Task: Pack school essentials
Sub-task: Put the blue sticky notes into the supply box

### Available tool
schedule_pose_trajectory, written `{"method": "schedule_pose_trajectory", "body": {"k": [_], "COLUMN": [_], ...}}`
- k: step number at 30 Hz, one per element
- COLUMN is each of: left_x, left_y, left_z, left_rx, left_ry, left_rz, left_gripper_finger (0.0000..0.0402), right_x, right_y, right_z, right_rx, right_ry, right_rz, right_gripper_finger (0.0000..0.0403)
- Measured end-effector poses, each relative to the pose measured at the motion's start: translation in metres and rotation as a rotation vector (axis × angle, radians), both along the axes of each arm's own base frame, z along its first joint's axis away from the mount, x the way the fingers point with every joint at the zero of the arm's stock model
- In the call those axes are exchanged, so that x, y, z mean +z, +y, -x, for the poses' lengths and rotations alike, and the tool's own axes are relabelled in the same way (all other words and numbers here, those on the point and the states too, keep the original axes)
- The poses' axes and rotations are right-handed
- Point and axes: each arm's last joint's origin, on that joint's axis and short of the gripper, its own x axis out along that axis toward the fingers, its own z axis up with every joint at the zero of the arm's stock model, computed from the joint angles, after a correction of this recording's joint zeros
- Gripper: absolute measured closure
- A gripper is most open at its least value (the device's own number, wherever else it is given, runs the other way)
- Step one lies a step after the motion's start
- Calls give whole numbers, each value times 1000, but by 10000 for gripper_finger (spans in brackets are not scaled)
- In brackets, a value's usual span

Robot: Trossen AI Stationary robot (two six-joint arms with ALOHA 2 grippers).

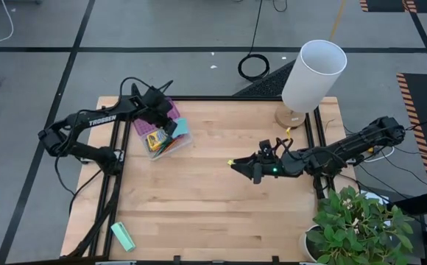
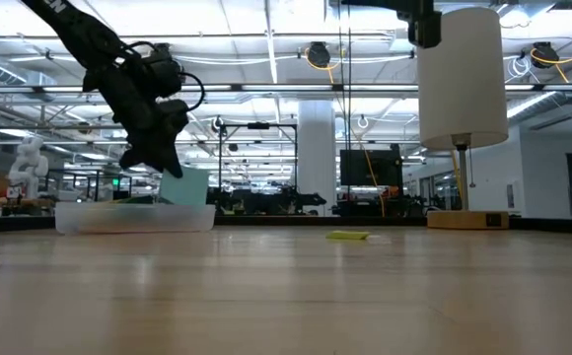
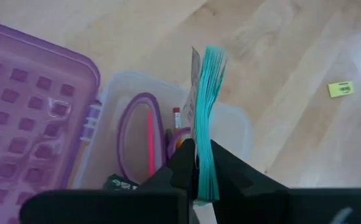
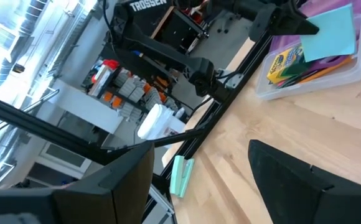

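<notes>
The left end effector (image 3: pixel 198 168) is clamped on the cyan sticky-note pad (image 3: pixel 206 118), its dark fingers pinching the layered paper block by one edge so the pad stands on edge just above the clear plastic box (image 1: pixel 171 148). That shallow, round-cornered box sits at the table's (image 1: pixel 199 213) far left area. Inside it lie the purple-handled scissors (image 3: pixel 135 134) with their smooth loop handles, thin red and orange pencils (image 3: pixel 150 143), and the yellow-green crayon box (image 4: pixel 284 61) of printed cardboard. The box's purple lid (image 3: pixel 31 93), moulded with a grid of small raised squares, lies open beside it, hinged to one wall.

Well to the right of the box, on the bare pale wood planks, rests a tiny flat yellow piece (image 3: pixel 340 89). The right end effector (image 1: pixel 237 165) hovers near it with its fingers apart, holding nothing. Far from the box, at the table's near left corner, lies a mint-green rectangular block (image 1: pixel 123 236). A lamp with a white cylindrical shade (image 1: pixel 313 76) on a wooden base stands at the far right edge.
</notes>
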Motion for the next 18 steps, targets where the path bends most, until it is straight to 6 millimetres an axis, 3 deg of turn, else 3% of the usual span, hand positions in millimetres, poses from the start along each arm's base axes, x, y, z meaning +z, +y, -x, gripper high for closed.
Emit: {"method": "schedule_pose_trajectory", "body": {"k": [18], "left_x": [-1], "left_y": [-1], "left_z": [0], "left_rx": [20], "left_ry": [12], "left_rz": [16], "left_gripper_finger": [373], "right_x": [0], "right_y": [-1], "right_z": [0], "right_rx": [-1], "right_ry": [2], "right_rz": [13], "right_gripper_finger": [148]}}
